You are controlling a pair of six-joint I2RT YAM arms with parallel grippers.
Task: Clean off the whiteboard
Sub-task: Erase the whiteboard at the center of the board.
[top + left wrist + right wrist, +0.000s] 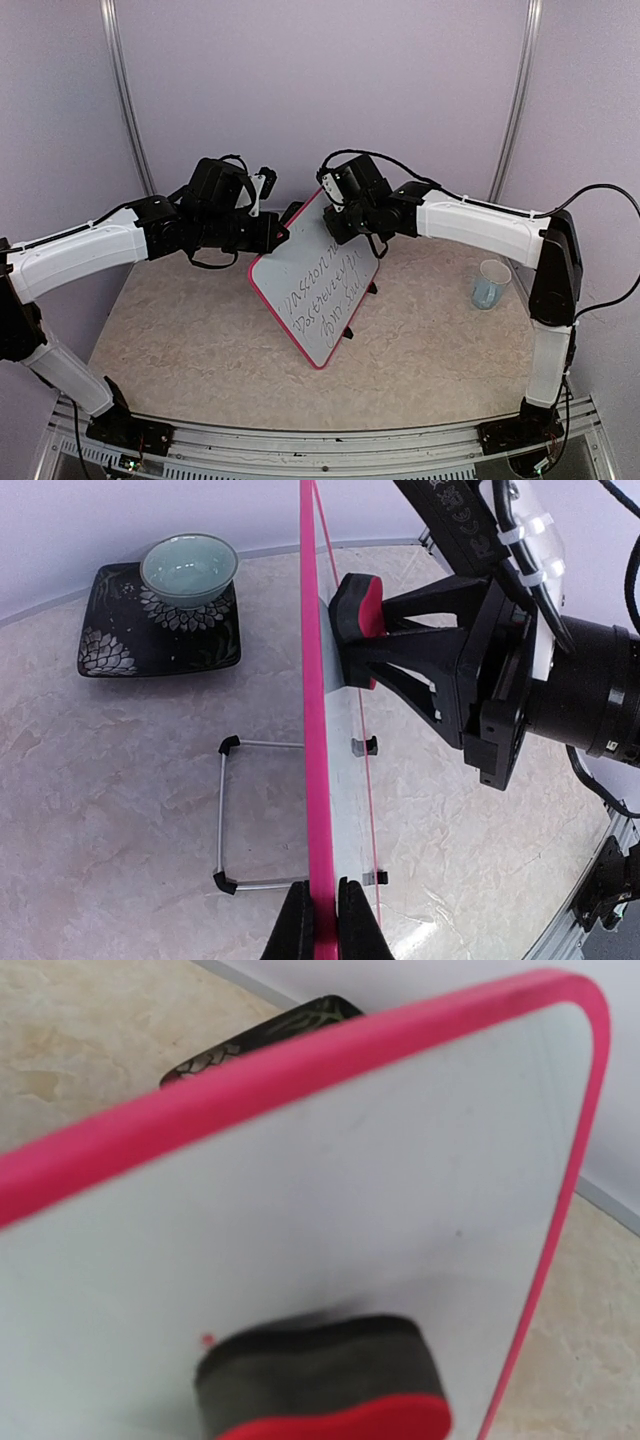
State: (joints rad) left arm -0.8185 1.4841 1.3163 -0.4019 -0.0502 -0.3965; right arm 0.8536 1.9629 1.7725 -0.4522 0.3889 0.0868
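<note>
The whiteboard (318,292), white with a pink frame, stands tilted on its wire stand (224,815) in the middle of the table. Dark handwriting covers its lower half; the upper part is blank. My left gripper (325,922) is shut on the pink top edge (312,680), seen edge-on in the left wrist view. My right gripper (340,215) is shut on a red-backed eraser (356,610), whose dark felt side presses flat against the upper board face (350,1210). The eraser (320,1390) fills the bottom of the right wrist view, where the fingers are hidden.
A black patterned plate (110,640) carrying a pale green bowl (189,568) sits behind the board. A light blue cup (490,284) stands on the table at the right. Purple walls enclose the back and sides.
</note>
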